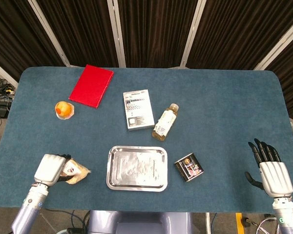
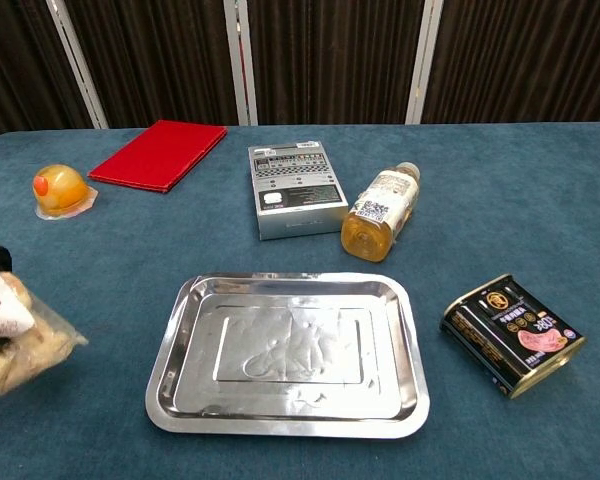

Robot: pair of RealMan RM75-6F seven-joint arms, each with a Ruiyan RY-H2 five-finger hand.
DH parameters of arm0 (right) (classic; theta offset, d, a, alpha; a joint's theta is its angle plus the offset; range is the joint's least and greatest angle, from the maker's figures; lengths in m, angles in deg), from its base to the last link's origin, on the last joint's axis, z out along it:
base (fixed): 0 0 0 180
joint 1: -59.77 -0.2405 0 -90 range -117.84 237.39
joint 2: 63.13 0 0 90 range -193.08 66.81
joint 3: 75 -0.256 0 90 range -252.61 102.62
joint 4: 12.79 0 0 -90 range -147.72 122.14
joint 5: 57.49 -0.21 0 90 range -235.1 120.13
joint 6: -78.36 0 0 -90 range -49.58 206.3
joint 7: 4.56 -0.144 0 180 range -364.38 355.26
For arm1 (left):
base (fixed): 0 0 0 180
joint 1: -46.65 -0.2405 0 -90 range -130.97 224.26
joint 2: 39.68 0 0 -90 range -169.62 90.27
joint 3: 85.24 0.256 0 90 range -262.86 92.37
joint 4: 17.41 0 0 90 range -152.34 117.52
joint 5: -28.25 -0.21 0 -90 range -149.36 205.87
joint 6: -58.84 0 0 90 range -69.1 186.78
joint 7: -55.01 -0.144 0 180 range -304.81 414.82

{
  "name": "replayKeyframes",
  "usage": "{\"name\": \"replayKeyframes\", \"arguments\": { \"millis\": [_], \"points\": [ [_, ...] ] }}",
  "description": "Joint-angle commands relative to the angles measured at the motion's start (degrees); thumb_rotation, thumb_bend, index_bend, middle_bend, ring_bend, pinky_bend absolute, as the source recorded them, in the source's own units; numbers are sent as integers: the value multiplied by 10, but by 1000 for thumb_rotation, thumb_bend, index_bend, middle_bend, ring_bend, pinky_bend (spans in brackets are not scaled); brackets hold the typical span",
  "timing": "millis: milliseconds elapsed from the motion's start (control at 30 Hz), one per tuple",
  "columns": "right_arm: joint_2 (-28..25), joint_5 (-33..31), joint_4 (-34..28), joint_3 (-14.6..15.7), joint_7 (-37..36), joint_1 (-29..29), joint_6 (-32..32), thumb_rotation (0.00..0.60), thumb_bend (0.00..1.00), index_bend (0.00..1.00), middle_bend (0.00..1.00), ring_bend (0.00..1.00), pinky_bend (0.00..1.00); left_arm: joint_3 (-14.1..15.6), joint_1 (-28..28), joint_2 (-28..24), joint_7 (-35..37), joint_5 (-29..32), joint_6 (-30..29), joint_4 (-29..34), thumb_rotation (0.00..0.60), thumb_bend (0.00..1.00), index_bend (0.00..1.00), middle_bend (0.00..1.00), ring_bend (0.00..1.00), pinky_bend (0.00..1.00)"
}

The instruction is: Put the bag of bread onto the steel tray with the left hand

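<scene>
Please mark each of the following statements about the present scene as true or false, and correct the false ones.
1. The left hand holds the bag of bread. True.
2. The bag of bread already lies on the steel tray. False: it is left of the tray, and the tray holds nothing.
3. The bottle lies on its side beside the grey box. True.
4. The right hand holds the black tin. False: it holds nothing, fingers apart, near the table's right edge, well away from the tin.
5. The red booklet lies on the tray. False: it lies at the far left of the table.
</scene>
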State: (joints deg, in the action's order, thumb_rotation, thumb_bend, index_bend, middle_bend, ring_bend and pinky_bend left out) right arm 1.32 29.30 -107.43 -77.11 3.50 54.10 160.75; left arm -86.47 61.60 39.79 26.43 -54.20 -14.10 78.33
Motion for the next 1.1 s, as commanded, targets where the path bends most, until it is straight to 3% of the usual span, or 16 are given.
{"name": "replayKeyframes", "arguments": {
  "millis": [33, 167, 333, 433, 500, 567, 633, 833, 1100],
  "points": [
    [1, 1, -1, 1, 3, 0, -1, 600, 303, 0, 0, 0, 89, -21, 7, -23, 41, -52, -36, 41, 600, 325, 618, 651, 631, 685],
    [1, 1, -3, 1, 6, 0, 0, 600, 302, 0, 0, 0, 90, -39, 30, -24, 44, -78, -36, 70, 600, 304, 569, 600, 594, 658],
    [1, -1, -1, 0, 3, 0, -1, 600, 302, 0, 0, 0, 90, -58, 70, 18, -4, -53, 13, 97, 600, 246, 475, 468, 468, 583],
    [0, -1, 0, 0, 0, -1, -2, 600, 302, 0, 0, 0, 90, -64, 86, 52, -38, -25, 37, 98, 600, 185, 354, 269, 270, 432],
    [-1, -2, 1, -1, -2, -1, -2, 600, 303, 0, 0, 0, 90, -65, 98, 76, -67, -2, 53, 98, 600, 147, 185, 94, 104, 314],
    [-1, -2, 2, -1, -4, -1, -2, 600, 303, 0, 0, 0, 90, -64, 106, 94, -87, 18, 66, 102, 600, 134, 62, 18, 29, 216],
    [-2, -1, 2, -1, -5, -1, -2, 600, 302, 0, 0, 0, 90, -63, 110, 105, -100, 34, 69, 104, 600, 122, 2, 0, 0, 136],
    [-2, 1, 1, 0, -6, -1, -1, 600, 302, 0, 0, 0, 90, -56, 107, 96, -100, 35, 53, 108, 600, 120, 0, 0, 0, 63],
    [-2, 0, -1, 1, 1, 0, -1, 600, 302, 0, 0, 0, 90, 2, 29, -53, 11, -15, -31, 112, 600, 108, 0, 0, 0, 50]
  ]
}}
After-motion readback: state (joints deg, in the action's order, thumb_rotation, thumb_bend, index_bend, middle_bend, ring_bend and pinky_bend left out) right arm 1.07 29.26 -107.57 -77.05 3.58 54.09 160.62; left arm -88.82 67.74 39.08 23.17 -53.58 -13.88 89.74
